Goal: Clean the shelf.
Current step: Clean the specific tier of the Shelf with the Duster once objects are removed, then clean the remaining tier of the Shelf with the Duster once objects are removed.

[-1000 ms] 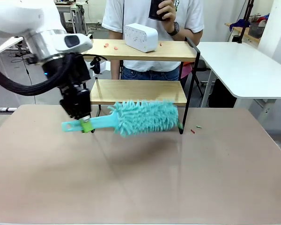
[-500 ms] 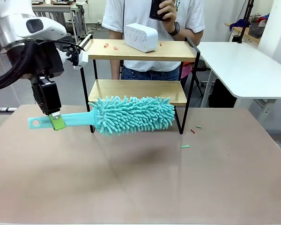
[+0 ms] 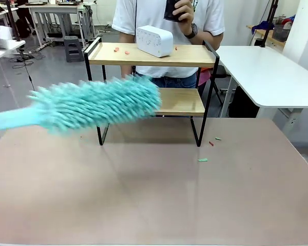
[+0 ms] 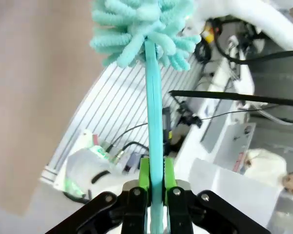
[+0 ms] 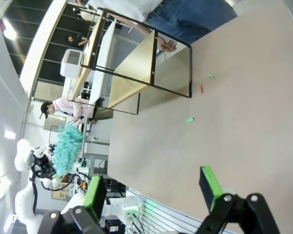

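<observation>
Left jaws clamp the fluffy turquoise duster [image 3: 92,105] by its handle; right jaws gape empty. The duster has swung up and leftward, blurred before the two-tier wood-and-black-metal shelf [image 3: 180,102] standing far back on the tan worktop [image 3: 154,195]. The shelf's top board holds a white rounded box [image 3: 154,40].
</observation>
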You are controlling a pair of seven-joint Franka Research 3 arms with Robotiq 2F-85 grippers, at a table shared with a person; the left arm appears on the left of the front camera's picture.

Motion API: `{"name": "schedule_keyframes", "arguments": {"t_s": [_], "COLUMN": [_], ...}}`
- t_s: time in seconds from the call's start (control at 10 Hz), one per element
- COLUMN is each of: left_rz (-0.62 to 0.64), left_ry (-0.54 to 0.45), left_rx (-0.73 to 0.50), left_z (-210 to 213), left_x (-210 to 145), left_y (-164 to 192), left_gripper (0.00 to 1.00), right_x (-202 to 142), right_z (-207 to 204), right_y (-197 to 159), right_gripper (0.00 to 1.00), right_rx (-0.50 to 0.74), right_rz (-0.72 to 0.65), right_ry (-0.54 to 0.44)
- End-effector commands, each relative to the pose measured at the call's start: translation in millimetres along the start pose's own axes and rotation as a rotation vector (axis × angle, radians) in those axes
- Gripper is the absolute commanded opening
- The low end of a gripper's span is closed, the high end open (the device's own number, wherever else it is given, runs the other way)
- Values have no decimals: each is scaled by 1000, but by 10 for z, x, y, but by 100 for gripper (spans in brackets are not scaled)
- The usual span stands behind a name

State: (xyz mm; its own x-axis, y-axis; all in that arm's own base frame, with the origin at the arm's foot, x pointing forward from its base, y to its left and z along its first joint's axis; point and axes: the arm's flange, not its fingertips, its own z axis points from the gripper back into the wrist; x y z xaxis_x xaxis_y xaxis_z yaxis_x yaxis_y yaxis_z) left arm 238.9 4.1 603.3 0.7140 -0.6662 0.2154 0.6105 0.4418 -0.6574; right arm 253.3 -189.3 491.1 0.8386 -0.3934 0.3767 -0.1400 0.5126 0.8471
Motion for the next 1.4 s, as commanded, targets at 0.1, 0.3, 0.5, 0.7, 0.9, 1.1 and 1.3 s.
{"name": "schedule_keyframes", "arguments": {"t_s": [0.1,0.3,0.5,0.7,0.9,1.1,1.3], "left_rz": [215,336,478,629,498,498,498], "left_ry": [-456,-633,-684,-678,-670,-670,-670], "left_rx": [9,-158,-213,-275,-203,-203,-203], "left_z": [278,144,71,143,10,10,10], "left_x": [-1479,-1851,-1600,-1133,-1760,-1760,-1760], "left_y": [113,386,813,1203,964,964,964], "left_gripper": [13,13,13,13,13,13,13], "right_x": [33,33,33,33,33,33,33], "right_z": [-6,-6,-6,-6,-6,-6,-6], "right_y": [15,15,15,15,15,15,15], "right_gripper": [100,100,100,100,100,100,100], "right_rx": [16,16,16,16,16,16,16], "right_rz": [26,26,26,26,26,26,26], "right_ry": [-15,-15,-15,-15,-15,-15,-15]}}
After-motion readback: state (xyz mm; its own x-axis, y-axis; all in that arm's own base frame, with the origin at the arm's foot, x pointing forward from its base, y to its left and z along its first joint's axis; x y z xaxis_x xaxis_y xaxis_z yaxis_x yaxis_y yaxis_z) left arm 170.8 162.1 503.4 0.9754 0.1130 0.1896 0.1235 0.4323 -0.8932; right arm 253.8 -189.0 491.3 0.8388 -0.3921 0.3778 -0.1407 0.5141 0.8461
